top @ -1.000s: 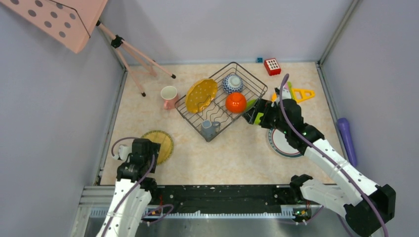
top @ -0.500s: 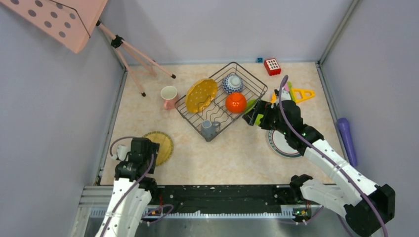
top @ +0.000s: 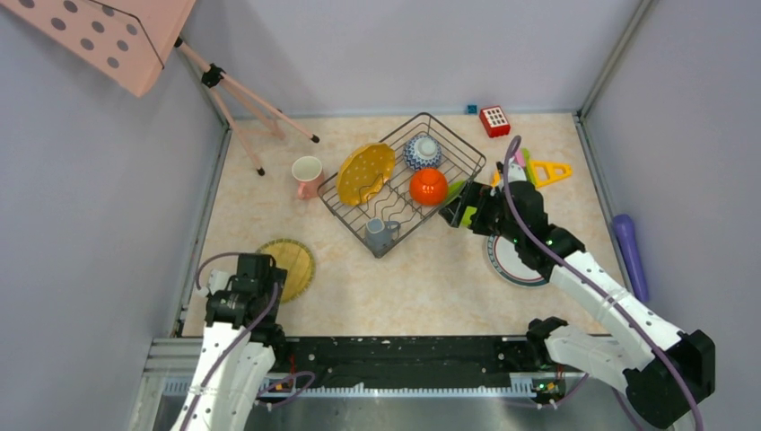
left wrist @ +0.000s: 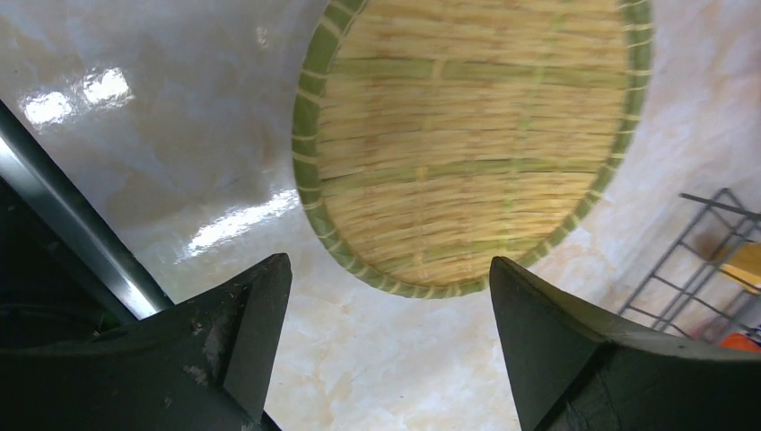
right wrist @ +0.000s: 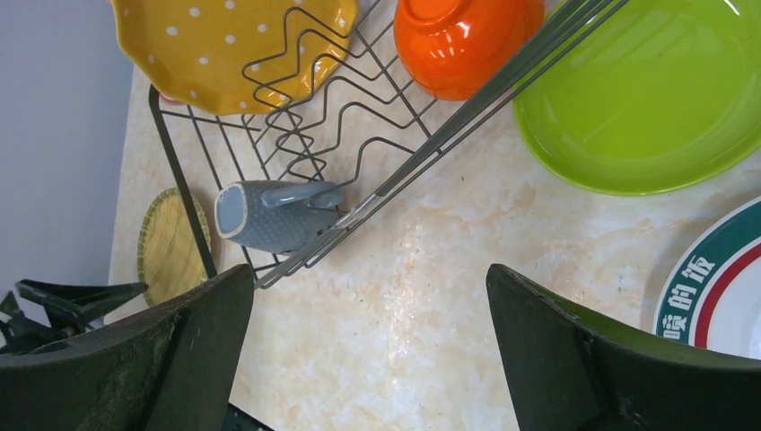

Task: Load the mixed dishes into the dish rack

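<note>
The dish rack (top: 468, 158) holds a yellow dotted plate (top: 366, 172), a patterned bowl (top: 422, 150), an orange-red bowl (top: 429, 186) and a grey mug (top: 380, 233) standing on end. A pink mug (top: 308, 175) stands just left of the rack. A lime green plate (right wrist: 646, 99) lies against the rack's right side. My right gripper (right wrist: 372, 305) hovers open over that plate, near the white green-rimmed plate (right wrist: 718, 287). My left gripper (left wrist: 390, 296) is open and empty, just short of a yellow woven-look plate (left wrist: 467, 144).
A red block (top: 494, 119), a yellow triangle toy (top: 547, 171) and a purple cylinder (top: 631, 251) lie at the right. Pink tripod legs (top: 242, 108) stand at the back left. Walls close in on three sides.
My left gripper has drawn back a little toward its base, away from the woven-look plate. My right gripper has hardly moved. No dish has moved.
</note>
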Robot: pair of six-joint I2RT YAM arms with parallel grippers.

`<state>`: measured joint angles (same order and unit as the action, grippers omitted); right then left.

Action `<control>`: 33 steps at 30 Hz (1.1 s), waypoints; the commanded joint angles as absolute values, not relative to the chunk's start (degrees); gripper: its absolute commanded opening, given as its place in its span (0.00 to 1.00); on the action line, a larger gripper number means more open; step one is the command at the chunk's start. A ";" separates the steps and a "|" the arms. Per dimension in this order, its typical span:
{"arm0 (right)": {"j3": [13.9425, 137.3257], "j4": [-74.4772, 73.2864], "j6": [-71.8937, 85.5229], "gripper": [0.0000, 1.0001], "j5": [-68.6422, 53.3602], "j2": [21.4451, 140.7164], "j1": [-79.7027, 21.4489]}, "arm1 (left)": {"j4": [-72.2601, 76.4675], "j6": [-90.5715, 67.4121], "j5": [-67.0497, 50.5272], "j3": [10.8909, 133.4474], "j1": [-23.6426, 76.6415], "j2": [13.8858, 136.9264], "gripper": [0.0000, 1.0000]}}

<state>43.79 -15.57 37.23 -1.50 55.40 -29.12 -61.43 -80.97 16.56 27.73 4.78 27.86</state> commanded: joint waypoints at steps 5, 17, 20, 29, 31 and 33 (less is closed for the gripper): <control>45.13 -13.58 37.35 0.99 -2.32 56.01 -29.10 | -46.06 -82.54 8.81 18.02 4.48 32.89 0.79; 45.96 -15.50 37.26 0.99 -1.14 54.63 -29.14 | -46.02 -83.72 9.84 18.29 4.57 27.24 0.00; 46.14 -15.29 37.30 0.99 -1.44 54.66 -29.09 | -48.69 -81.10 12.11 21.07 4.57 23.59 0.00; 46.74 -11.99 34.05 0.98 -12.89 54.77 -29.09 | -52.03 -67.06 11.31 33.44 4.57 23.30 0.00; 46.76 -11.78 33.78 0.97 -14.05 54.52 -29.09 | -54.70 -64.93 14.82 37.57 4.57 23.51 0.00; 46.77 -11.85 33.71 0.97 -14.06 54.28 -29.09 | -55.99 -62.79 17.04 41.03 4.57 23.53 0.00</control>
